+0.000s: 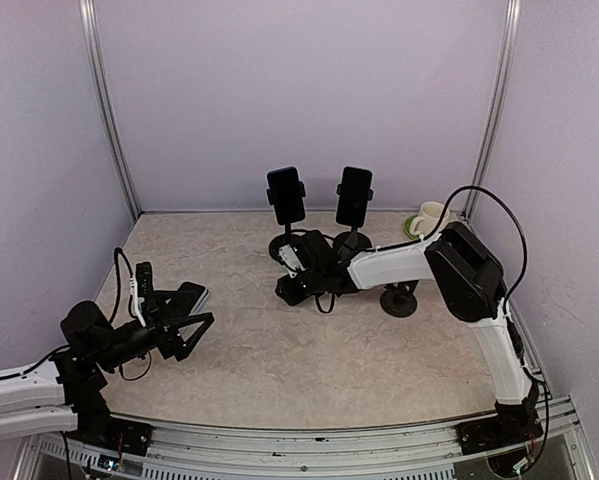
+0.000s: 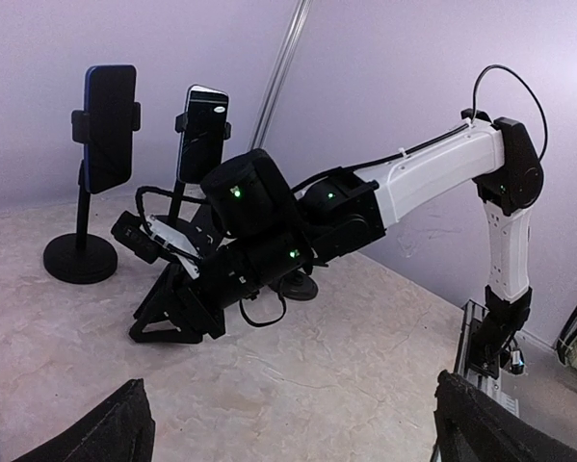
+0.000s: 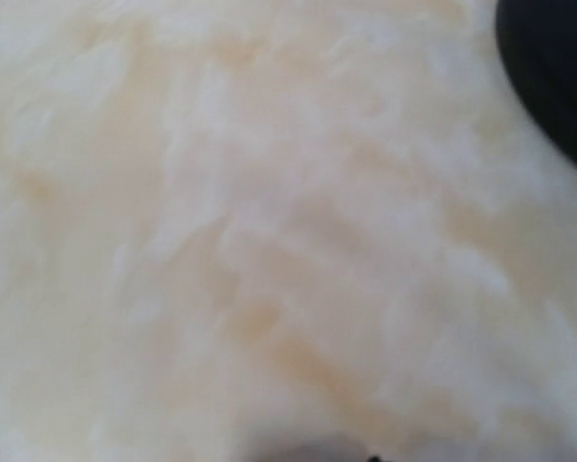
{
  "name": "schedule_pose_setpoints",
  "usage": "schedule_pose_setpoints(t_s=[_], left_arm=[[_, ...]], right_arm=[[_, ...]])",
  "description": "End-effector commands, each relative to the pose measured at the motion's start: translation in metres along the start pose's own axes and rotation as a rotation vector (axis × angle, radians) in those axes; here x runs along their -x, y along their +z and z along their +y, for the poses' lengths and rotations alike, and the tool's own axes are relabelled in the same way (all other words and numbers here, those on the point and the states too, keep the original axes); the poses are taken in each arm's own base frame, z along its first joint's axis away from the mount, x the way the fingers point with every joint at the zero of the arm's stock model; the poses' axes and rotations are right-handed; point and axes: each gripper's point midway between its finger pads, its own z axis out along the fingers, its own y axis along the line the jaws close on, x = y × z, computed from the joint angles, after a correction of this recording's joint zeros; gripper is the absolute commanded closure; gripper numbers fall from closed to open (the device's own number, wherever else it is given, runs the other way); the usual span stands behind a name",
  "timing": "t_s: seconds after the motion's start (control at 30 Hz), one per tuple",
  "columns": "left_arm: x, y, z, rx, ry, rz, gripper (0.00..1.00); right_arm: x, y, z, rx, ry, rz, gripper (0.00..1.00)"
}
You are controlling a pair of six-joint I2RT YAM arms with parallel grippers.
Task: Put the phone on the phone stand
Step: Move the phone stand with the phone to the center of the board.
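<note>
— Where does the top view sit?
— High, above and behind both arm bases, tilted down over the whole surface (image 1: pixel 279 370) toward the back wall (image 1: pixel 299 90).
— And the left wrist?
— Low, near the surface, facing across it. Its own fingers (image 2: pixel 105 428) sit in the bottom corners. It shares the right arm (image 2: pixel 442 164) and the two phones on stands (image 2: pixel 110 115) with the top view.
— The right wrist?
— Pressed very close to the surface and blurred, with a dark edge (image 3: pixel 558 77) in the upper right.
</note>
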Motion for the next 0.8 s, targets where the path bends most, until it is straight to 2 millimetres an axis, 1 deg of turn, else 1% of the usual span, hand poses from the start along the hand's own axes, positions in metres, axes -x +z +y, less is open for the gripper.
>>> schedule_pose_setpoints(t_s=[0.0, 0.1, 0.17, 0.3, 0.33, 0.43, 0.5, 0.6, 0.67, 0.77], left_arm=[[0.003, -0.001, -0.002, -0.007, -0.002, -0.019, 0.01], [0.005, -0.002, -0.003, -0.007, 0.003, -0.020, 0.01], [0.005, -0.002, -0.002, -0.002, 0.005, -0.018, 0.01], [0.007, -0.001, -0.002, 0.003, 0.010, -0.019, 0.01], [0.007, -0.001, -0.002, 0.003, 0.010, -0.018, 0.01], [0.007, 0.000, -0.002, 0.001, 0.009, -0.016, 0.01], [0.007, 0.000, -0.002, 0.001, 0.010, -0.013, 0.01], [0.008, 0.000, -0.003, 0.000, 0.009, -0.015, 0.01], [0.010, 0.000, -0.003, 0.001, 0.010, -0.017, 0.01], [0.010, -0.001, -0.003, 0.004, 0.011, -0.019, 0.01]], right_arm=[[0.024, -0.037, 0.020, 0.034, -0.040, -0.047, 0.63], [0.028, -0.058, 0.025, 0.045, -0.055, -0.061, 0.61], [0.034, -0.074, 0.028, 0.053, -0.059, -0.078, 0.60], [0.049, -0.109, 0.029, 0.052, -0.065, -0.128, 0.55], [0.056, -0.121, 0.029, 0.051, -0.065, -0.148, 0.54], [0.061, -0.140, 0.025, 0.033, -0.065, -0.170, 0.49], [0.063, -0.151, 0.019, 0.024, -0.048, -0.183, 0.46], [0.063, -0.167, 0.004, 0.013, 0.002, -0.204, 0.44], [0.058, -0.176, -0.008, 0.008, 0.041, -0.210, 0.41], [0.057, -0.188, -0.032, -0.015, 0.107, -0.230, 0.38]])
